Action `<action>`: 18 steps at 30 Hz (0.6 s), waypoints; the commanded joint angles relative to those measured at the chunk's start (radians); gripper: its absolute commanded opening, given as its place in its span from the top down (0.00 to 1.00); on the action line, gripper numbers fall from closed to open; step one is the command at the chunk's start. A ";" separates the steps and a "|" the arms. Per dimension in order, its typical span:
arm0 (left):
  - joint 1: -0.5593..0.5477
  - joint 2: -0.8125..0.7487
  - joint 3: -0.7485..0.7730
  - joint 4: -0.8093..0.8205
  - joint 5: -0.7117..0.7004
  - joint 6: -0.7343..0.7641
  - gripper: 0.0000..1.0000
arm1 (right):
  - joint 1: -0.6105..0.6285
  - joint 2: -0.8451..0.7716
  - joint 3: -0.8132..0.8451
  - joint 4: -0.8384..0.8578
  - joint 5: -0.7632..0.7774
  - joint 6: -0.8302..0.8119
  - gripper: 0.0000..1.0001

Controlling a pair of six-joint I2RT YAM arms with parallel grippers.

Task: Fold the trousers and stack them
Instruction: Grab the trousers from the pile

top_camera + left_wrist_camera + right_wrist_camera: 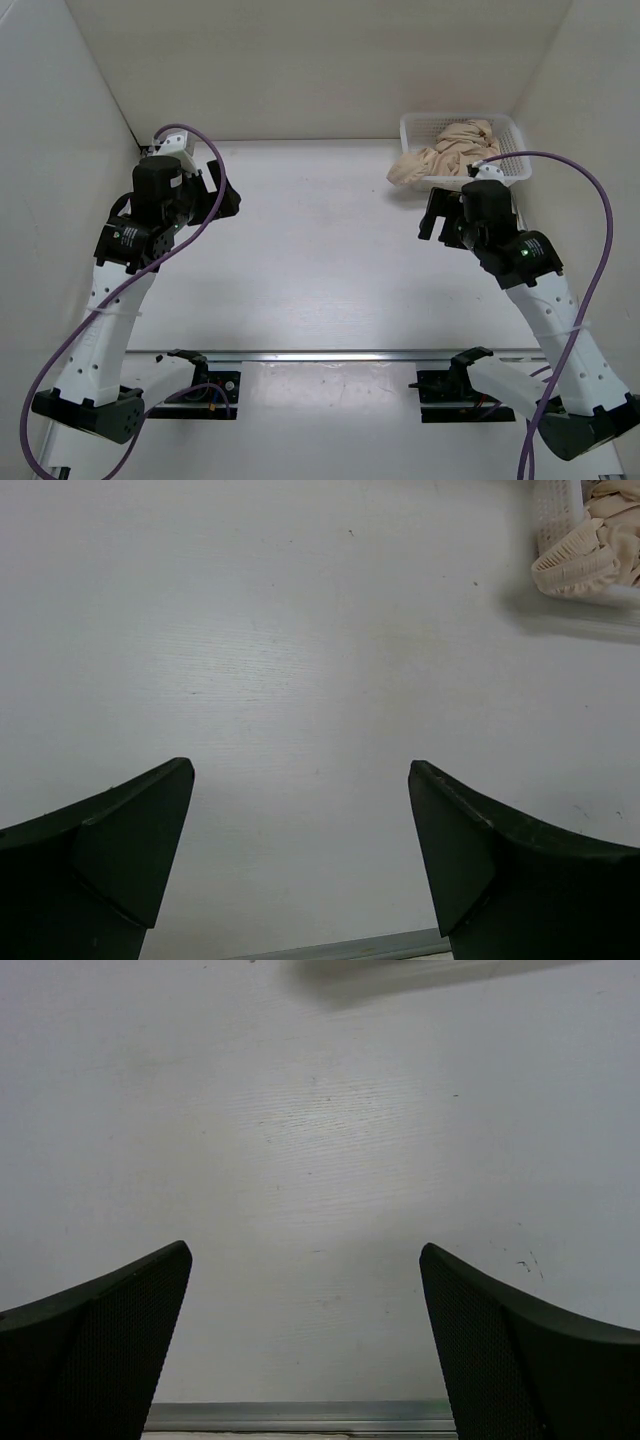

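Locating the trousers: the trousers (pixel 450 150) sit bunched in a heap inside the white mesh basket (pixel 515 165), with one fold spilling over the basket's near-left rim towards the table (pixel 320 260).
Long axis: cannot tell; the cloth is crumpled, with no leg or waistband laid out straight.
Nearer arm: the right one. The right gripper (pixel 440 215) hangs just on the near side of the basket, close under the spilled fold.
Farther arm: the left gripper (pixel 222 195) is well apart from the basket, across the table to the basket's left.
Direction from the right gripper: the heap lies beyond it and a little to its right, judged from the top view. Its own camera shows only bare table between the fingers, plus a blurred strip at the top edge that I cannot identify.
Direction from the left gripper: basket and cloth show in the far right corner of its wrist view.
Right gripper state: jaws spread wide, holding nothing, touching nothing.
Left gripper state: jaws spread wide as well, holding nothing.
Likely next need: reaching up and over the basket's near rim to the spilled fold.
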 commanded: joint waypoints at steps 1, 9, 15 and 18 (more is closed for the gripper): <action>0.006 -0.011 0.032 0.007 0.024 0.013 0.00 | -0.003 -0.006 -0.007 0.037 0.029 0.021 0.00; 0.006 -0.011 0.023 0.007 0.024 0.013 0.00 | -0.003 0.033 0.028 0.037 0.102 0.023 0.00; 0.006 0.007 0.023 0.007 0.044 0.013 0.00 | -0.052 0.271 0.261 0.017 0.150 -0.060 0.00; 0.006 0.017 0.014 0.017 0.044 0.004 0.00 | -0.219 0.441 0.398 0.007 -0.064 -0.089 0.10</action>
